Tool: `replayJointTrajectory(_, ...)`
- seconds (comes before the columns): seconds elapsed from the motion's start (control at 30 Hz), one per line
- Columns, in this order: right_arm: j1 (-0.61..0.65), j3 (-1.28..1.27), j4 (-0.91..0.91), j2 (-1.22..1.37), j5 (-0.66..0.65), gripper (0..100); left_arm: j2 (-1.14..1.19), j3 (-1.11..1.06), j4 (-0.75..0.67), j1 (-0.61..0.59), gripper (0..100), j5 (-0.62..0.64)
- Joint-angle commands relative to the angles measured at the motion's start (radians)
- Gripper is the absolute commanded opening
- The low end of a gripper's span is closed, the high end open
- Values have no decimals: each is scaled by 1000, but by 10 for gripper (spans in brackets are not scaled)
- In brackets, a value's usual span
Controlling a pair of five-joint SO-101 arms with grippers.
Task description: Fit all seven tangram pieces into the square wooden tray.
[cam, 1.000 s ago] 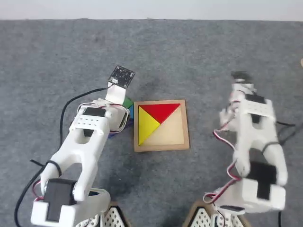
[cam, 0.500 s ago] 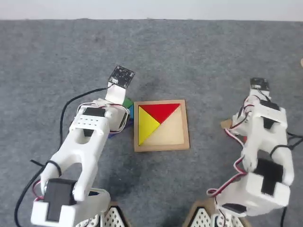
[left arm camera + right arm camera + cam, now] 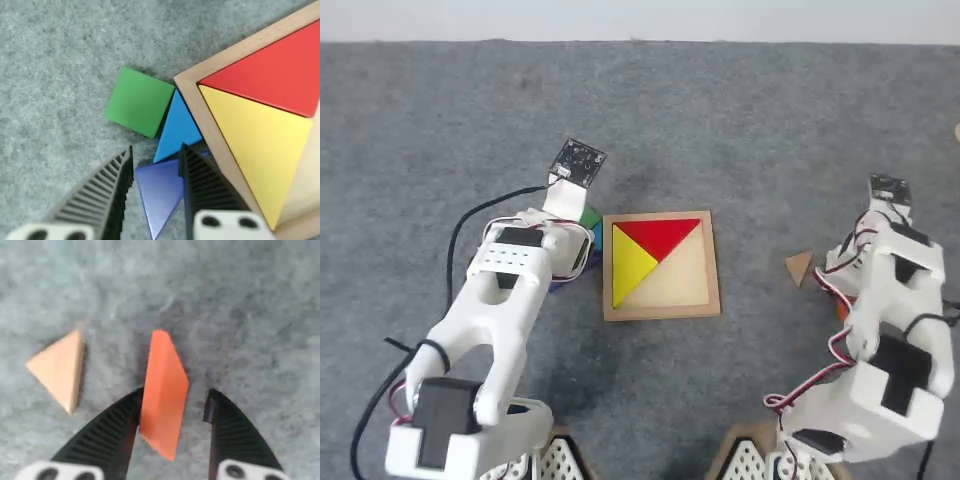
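High view, tray: we are seeing the wooden tray (image 3: 660, 313) lying mid-table, holding a red triangle (image 3: 657, 235) and a yellow triangle (image 3: 630, 265).
High view, arms: the left arm (image 3: 505, 290) is hanging just beside the tray's left edge; the right arm (image 3: 890, 290) is sitting well apart, beyond a tan triangle (image 3: 800, 266).
Left wrist view, claw: we are finding the left claw (image 3: 156, 150) gaping open, gripping nothing, straddling a dark blue triangle (image 3: 160, 192).
Left wrist view, pieces: a light blue triangle (image 3: 177, 125) is touching the tray's rim; a green square (image 3: 139, 101) is lying just beside it.
Right wrist view, claw: the right claw (image 3: 175, 392) is standing open around an orange parallelogram (image 3: 162, 390), one finger close against its edge, the other apart.
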State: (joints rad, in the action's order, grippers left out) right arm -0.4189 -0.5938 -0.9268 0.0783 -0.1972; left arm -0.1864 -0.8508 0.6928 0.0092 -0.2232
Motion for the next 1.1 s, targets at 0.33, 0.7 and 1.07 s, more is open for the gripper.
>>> replayJointTrajectory(0.33,-177,-210,64,-374,0,223,-44,-4,-38,-3,145,3)
replayJointTrajectory(0.7,-44,-203,65,-334,-3,223,-44,-4,-35,-2,145,3)
replayJointTrajectory(1.07,-28,-124,74,-171,-9,223,-44,-4,-35,-2,145,3)
